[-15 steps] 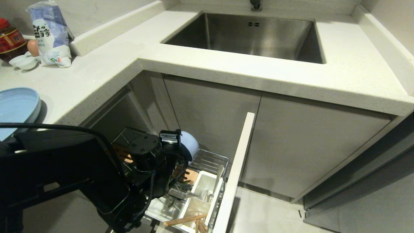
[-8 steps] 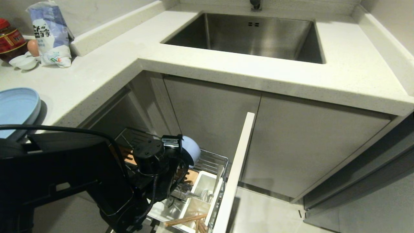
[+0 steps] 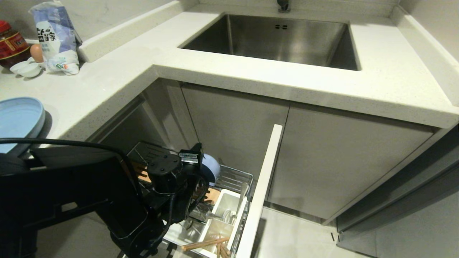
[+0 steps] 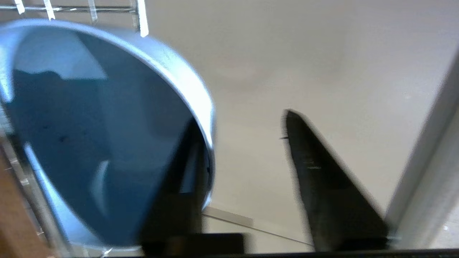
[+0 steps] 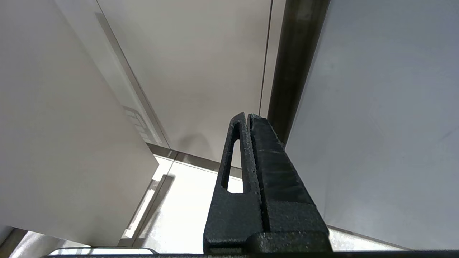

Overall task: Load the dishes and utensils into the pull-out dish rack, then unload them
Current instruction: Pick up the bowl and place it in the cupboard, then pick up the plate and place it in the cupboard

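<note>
Since a second ago, the left claw (image 4: 247,143) has let go of the blue bowl (image 4: 100,143) and its fingers now stand apart, one inside the bowl's rim and one outside. That bowl stands on its edge in the pull-out dish rack (image 3: 233,179). Chopsticks (image 3: 206,243) and a spoon (image 3: 236,204) sit in the white caddy (image 3: 224,215). On the table lies the light-blue plate (image 3: 18,118). Away from the rack, the right claw (image 5: 247,120) is closed with nothing in it.
</note>
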`<state>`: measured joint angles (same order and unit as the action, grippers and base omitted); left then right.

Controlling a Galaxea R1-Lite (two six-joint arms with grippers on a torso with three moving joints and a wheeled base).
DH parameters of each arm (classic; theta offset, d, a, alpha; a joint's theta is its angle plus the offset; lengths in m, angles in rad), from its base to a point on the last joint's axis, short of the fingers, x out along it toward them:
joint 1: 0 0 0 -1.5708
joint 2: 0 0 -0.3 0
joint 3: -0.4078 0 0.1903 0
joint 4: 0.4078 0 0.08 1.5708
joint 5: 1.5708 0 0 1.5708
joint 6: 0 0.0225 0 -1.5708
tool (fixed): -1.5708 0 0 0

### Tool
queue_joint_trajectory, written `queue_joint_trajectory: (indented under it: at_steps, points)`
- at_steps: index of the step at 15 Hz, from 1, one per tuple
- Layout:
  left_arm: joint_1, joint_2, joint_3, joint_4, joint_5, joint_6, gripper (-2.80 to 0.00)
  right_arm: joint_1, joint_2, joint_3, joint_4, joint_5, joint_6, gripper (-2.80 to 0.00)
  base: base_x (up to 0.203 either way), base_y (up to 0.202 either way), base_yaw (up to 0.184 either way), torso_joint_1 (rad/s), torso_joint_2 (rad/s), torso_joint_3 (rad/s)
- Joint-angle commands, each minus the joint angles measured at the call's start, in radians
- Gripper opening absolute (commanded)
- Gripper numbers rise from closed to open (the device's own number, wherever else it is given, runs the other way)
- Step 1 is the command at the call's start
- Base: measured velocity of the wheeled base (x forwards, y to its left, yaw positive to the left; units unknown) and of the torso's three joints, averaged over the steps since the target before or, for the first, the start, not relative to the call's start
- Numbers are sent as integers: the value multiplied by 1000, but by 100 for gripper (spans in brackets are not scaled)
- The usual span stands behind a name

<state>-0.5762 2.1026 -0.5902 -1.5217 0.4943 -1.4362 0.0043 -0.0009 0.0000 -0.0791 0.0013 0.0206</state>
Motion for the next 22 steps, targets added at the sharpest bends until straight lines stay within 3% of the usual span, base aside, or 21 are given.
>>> queue_joint_trajectory:
  at_steps: [1, 9, 10, 14, 18, 20, 22]
  points:
    - [-1, -42, 3, 19, 10, -2, 0, 0, -1, 26, -1, 0, 1, -280, 0, 0, 0, 0, 0, 0]
    - [-39, -395, -2, 579, 35, -19, 0, 0, -1, 26, -1, 0, 0, -280, 0, 0, 0, 0, 0, 0]
    - [-46, -443, -5, 648, 36, -20, -280, 0, -1, 26, -1, 0, 0, -280, 0, 0, 0, 0, 0, 0]
    - [-90, -671, -52, 947, 37, 20, -280, 0, -1, 26, -1, 0, -1, -280, 0, 0, 0, 0, 0, 0]
    - [-140, -870, -269, 1331, 33, 175, -280, 0, -1, 26, -1, 0, -1, -280, 0, 0, 0, 0, 0, 0]
    - [-153, -950, -390, 1495, 31, 393, -280, 0, -1, 26, -1, 0, 1, -280, 0, 0, 0, 0, 0, 0]
    - [-131, -1008, -490, 1591, 56, 629, -280, 0, -1, 26, -1, 0, 0, -280, 0, 0, 0, 0, 0, 0]
